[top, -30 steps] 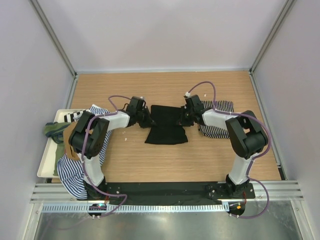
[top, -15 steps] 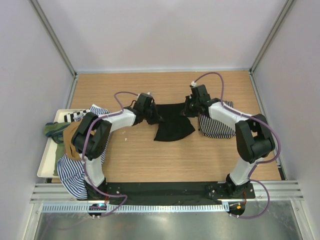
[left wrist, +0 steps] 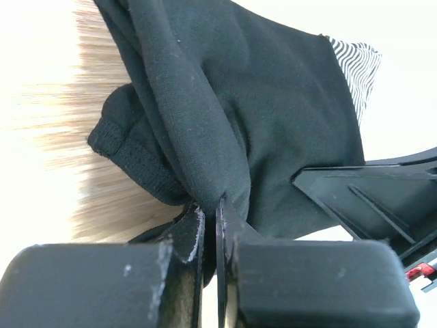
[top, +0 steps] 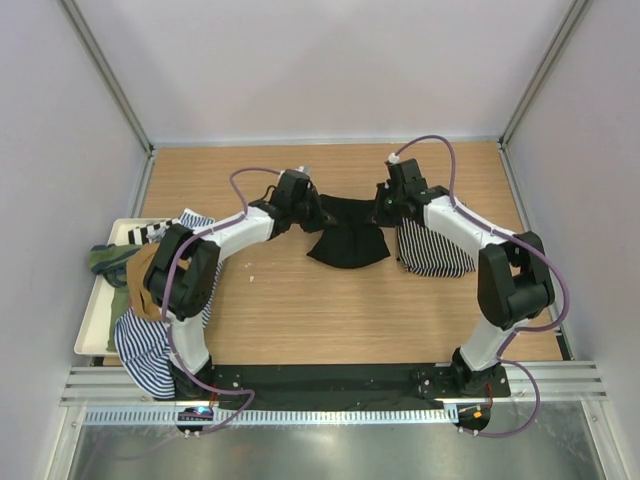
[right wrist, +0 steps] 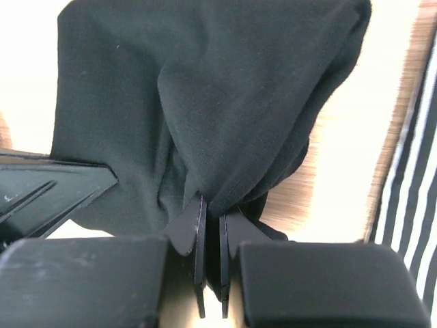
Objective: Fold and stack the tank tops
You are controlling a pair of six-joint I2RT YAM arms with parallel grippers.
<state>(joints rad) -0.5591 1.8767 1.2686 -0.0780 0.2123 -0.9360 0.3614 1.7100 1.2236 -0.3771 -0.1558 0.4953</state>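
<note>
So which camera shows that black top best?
The top external view: the black top shows whole there, held at both ends. Each wrist view shows only part of it, bunched where it is pinched between that arm's fingers.

Both arms reach forward with elbows bowed outward and wrists turned in toward each other. The left gripper (top: 316, 211) and the right gripper (top: 381, 213) face one another, near but apart. Each has its jaws pinched tight on a bunched edge of the black tank top (top: 348, 245) stretched between them.
</note>
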